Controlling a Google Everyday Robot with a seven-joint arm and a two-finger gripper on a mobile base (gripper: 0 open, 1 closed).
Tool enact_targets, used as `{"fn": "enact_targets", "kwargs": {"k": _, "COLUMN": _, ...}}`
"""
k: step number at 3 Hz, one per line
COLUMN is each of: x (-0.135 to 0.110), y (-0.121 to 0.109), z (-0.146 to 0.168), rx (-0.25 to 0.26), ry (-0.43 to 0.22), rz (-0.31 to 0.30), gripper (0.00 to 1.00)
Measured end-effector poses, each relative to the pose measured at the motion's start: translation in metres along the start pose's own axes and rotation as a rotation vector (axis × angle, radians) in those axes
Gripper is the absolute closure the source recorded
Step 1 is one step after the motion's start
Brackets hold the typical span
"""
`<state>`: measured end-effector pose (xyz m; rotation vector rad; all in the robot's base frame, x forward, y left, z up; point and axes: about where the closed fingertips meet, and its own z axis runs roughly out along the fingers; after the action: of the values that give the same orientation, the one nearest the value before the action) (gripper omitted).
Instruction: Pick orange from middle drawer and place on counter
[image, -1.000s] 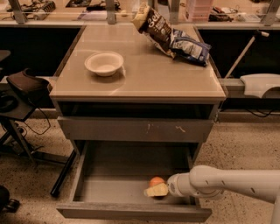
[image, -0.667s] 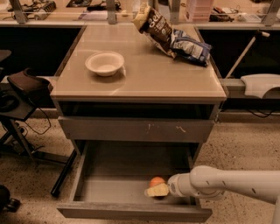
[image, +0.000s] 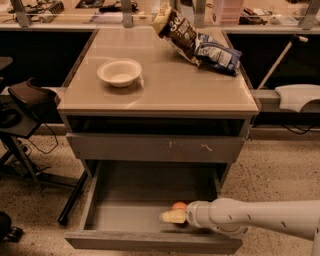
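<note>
1. One small orange (image: 179, 205) low in drawer (image: 135, 207), near front right corner; only a rounded, bright-orange top showing, lower part hidden behind gripper (image: 170, 216).
2. Touching gripper or just behind it: cannot tell which.
3. Gripper reaching in from right on white arm (image: 260, 220), low over grey drawer floor, pale yellowish tip pointing left.
4. Cannot tell how far open; not holding anything.
5. Drawer pulled wide out, plain grey front nearest camera, below a shut front (image: 155, 148) with pale scratches.
6. Up on glossy beige counter (image: 170, 90): white bowl (image: 119, 71) at left, two crumpled snack bags (image: 197, 40) at back right.
</note>
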<state>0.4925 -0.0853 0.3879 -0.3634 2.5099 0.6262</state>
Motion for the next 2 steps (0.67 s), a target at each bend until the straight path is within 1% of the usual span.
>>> {"fn": "enact_targets", "kwargs": {"k": 1, "x": 0.0, "y": 0.0, "z": 0.0, "rx": 0.0, "ry": 0.0, "rz": 0.0, "gripper": 0.0}}
{"fn": "enact_targets", "kwargs": {"k": 2, "x": 0.0, "y": 0.0, "z": 0.0, "rx": 0.0, "ry": 0.0, "rz": 0.0, "gripper": 0.19}}
